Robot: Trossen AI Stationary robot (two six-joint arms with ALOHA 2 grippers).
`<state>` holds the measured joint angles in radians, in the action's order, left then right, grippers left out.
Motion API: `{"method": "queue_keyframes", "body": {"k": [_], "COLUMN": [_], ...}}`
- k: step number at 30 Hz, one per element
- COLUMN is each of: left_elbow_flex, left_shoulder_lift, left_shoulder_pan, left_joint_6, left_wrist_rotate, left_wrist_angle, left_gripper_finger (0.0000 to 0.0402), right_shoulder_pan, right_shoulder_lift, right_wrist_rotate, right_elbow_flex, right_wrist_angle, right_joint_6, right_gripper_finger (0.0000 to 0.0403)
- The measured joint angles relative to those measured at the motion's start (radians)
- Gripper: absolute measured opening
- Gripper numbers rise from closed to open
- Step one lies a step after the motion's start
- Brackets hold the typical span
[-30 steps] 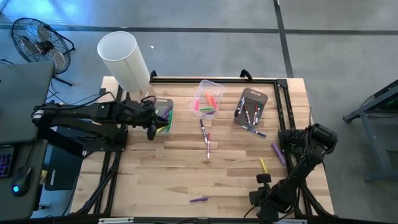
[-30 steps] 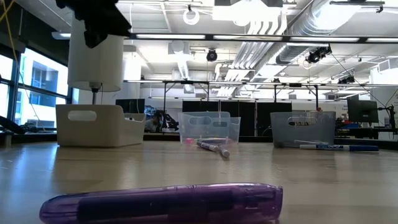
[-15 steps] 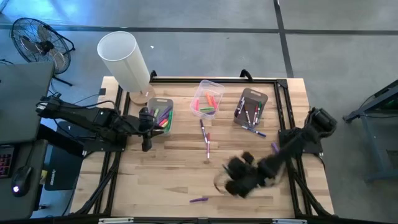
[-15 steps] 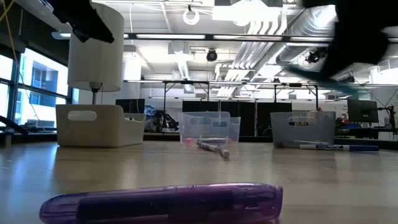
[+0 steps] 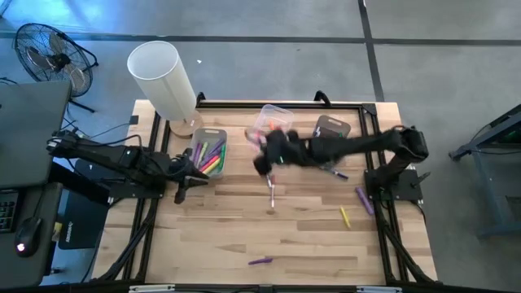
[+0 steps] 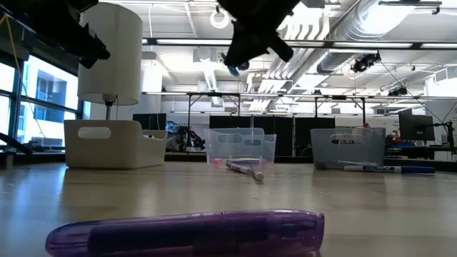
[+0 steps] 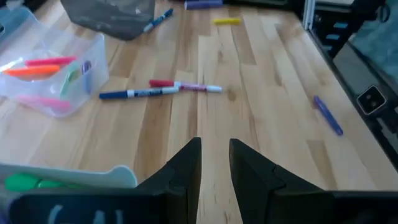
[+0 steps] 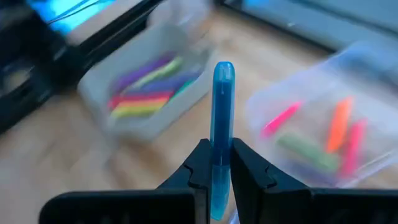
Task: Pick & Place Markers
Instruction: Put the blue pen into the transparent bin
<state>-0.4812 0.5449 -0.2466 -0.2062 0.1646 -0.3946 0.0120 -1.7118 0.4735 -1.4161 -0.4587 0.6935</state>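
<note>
Right gripper swung from table's near edge to middle bin, clamping blue marker upright.

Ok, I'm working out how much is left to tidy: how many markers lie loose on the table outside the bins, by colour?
Purple markers: 2
Blue markers: 2
Yellow marker: 1
Pink-red marker: 1
Total: 6 loose, not counting the light blue marker held in the right gripper.
</note>
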Motion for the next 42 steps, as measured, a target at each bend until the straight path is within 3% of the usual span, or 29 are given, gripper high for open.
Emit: {"method": "queue_keyframes", "body": {"k": [5, 9, 17, 24, 32, 37, 42], "left_elbow_flex": [0.023, 0.024, 0.024, 0.024, 0.024, 0.024, 0.024], "left_shoulder_lift": [-0.083, -0.113, -0.125, -0.125, -0.124, -0.124, -0.113], "left_shoulder_pan": [0.0, 0.0, -0.001, -0.001, -0.001, 0.0, -0.001], "left_joint_6": [-0.008, -0.008, -0.008, -0.01, -0.009, -0.073, -0.126], "left_wrist_rotate": [0.002, 0.001, 0.001, 0.002, 0.023, 0.075, 0.116], "left_wrist_angle": [0.004, -0.012, -0.069, -0.081, -0.077, -0.071, -0.049], "left_gripper_finger": [0.0078, 0.0078, 0.0078, 0.0078, 0.0078, 0.0095, 0.0149], "right_shoulder_pan": [-0.172, -0.256, -0.318, -0.321, -0.234, -0.108, 0.03], "right_shoulder_lift": [-0.09, -0.174, -0.265, -0.226, -0.128, -0.101, -0.096], "right_wrist_rotate": [-0.049, -0.136, -0.193, -0.261, -0.407, -0.323, -0.283], "right_elbow_flex": [-0.167, -0.196, -0.198, -0.198, -0.199, -0.199, -0.138], "right_wrist_angle": [-0.252, -0.275, -0.27, -0.336, -0.394, -0.462, -0.441], "right_joint_6": [0.023, 0.004, 0.042, 0.049, 0.073, 0.075, 0.157], "right_gripper_finger": [0.0027, 0.0031, 0.0097, 0.0103, 0.0091, 0.0086, 0.0077]}}
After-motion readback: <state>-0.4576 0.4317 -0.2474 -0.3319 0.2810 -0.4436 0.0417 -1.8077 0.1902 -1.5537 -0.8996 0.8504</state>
